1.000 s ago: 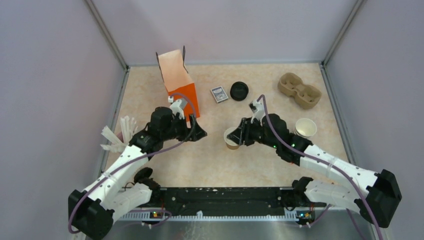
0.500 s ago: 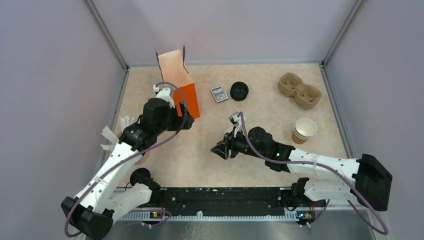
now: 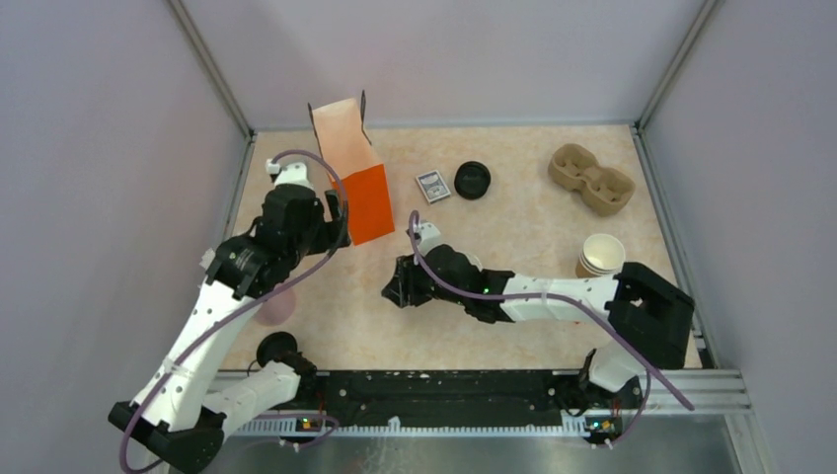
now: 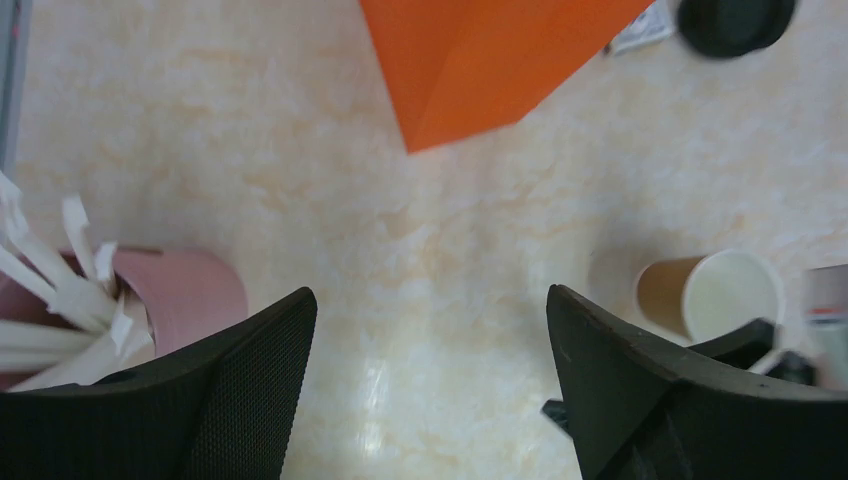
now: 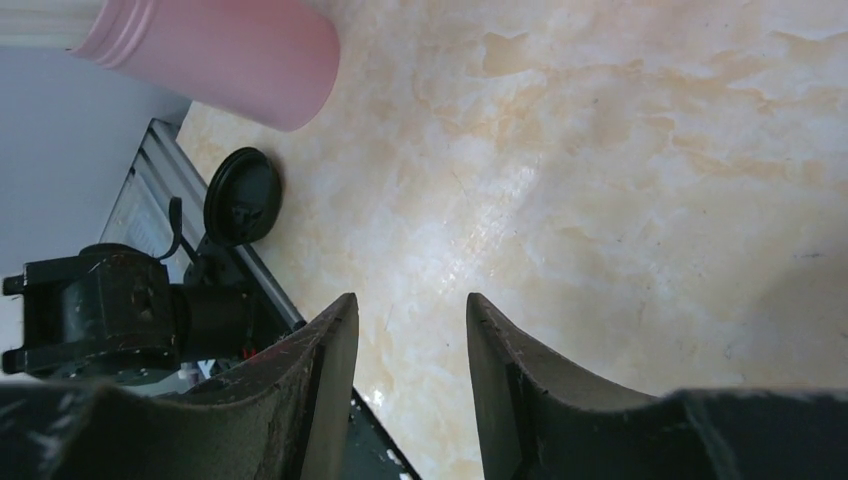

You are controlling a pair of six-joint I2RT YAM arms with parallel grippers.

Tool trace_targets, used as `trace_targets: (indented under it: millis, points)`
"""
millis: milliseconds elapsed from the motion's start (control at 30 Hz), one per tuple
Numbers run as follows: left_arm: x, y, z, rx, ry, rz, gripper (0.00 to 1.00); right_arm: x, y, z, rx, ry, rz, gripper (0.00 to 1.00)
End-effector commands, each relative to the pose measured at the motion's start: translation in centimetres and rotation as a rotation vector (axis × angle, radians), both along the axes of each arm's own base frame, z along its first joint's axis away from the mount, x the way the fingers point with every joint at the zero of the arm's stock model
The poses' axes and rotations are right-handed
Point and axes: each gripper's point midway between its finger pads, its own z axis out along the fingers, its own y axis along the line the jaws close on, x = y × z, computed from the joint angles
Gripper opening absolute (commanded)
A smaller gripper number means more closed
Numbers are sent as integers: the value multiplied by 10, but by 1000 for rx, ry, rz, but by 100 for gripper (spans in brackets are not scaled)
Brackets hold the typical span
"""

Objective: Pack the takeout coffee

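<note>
Left wrist view is showing the takeout coffee (image 4: 710,295) off to the right, while the left gripper (image 4: 430,295) is hanging spread and empty, the orange bag (image 4: 490,60) just beyond its fingers, likely readying to steady it.

Left arm (image 3: 197,336), right arm (image 3: 553,296): white links, black joints, purple cable (image 3: 301,154) looping behind each gripper. Left gripper (image 4: 430,292) fingers matte black, mesh-textured.
</note>
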Motion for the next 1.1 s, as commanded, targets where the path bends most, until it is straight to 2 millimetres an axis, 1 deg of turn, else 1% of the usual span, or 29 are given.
trace_targets:
  millis: [0, 33, 100, 133, 200, 300, 367, 400, 467, 533, 633, 667, 700, 767, 933, 1000, 1067]
  points:
    - [-40, 20, -61, 96, 272, 60, 90, 2, -12, 58, 145, -78, -61, 43]
    - [-47, 21, -71, 84, 310, 83, 90, 3, -21, 66, 160, -100, -76, 44]
    - [-59, 13, -88, 16, 382, 92, 87, 2, -37, 79, 185, -139, -102, 44]
    - [-67, 11, -100, -8, 429, 118, 85, 2, -45, 85, 196, -156, -117, 44]
    - [-81, 8, -130, -39, 522, 148, 85, 1, -59, 97, 210, -194, -134, 44]
    - [-103, 25, -175, 23, 659, 281, 86, -2, -76, 114, 222, -243, -139, 45]
    - [-117, 39, -194, 85, 734, 393, 85, -4, -87, 123, 223, -275, -144, 45]
    - [-121, 45, -199, 123, 758, 423, 86, -5, -92, 127, 226, -288, -147, 46]
    - [-122, 46, -204, 139, 785, 461, 87, -7, -103, 134, 232, -313, -154, 46]
    - [-120, 42, -208, 116, 796, 491, 87, -10, -113, 140, 241, -334, -158, 47]
    - [-127, 43, -223, 54, 791, 617, 88, -12, -125, 147, 244, -364, -162, 47]
    - [-129, 45, -227, 30, 778, 675, 87, -13, -129, 149, 241, -374, -166, 48]
    - [-130, 49, -226, 17, 754, 734, 87, -13, -132, 151, 236, -387, -170, 48]
    - [-123, 56, -222, -21, 673, 822, 86, -12, -140, 154, 215, -407, -180, 48]
    - [-114, 81, -222, 18, 526, 947, 86, -11, -156, 164, 193, -458, -201, 49]
    - [-109, 85, -225, 24, 492, 964, 86, -12, -159, 166, 193, -465, -202, 49]
    - [-106, 81, -233, 6, 490, 966, 86, -13, -162, 169, 203, -469, -205, 50]
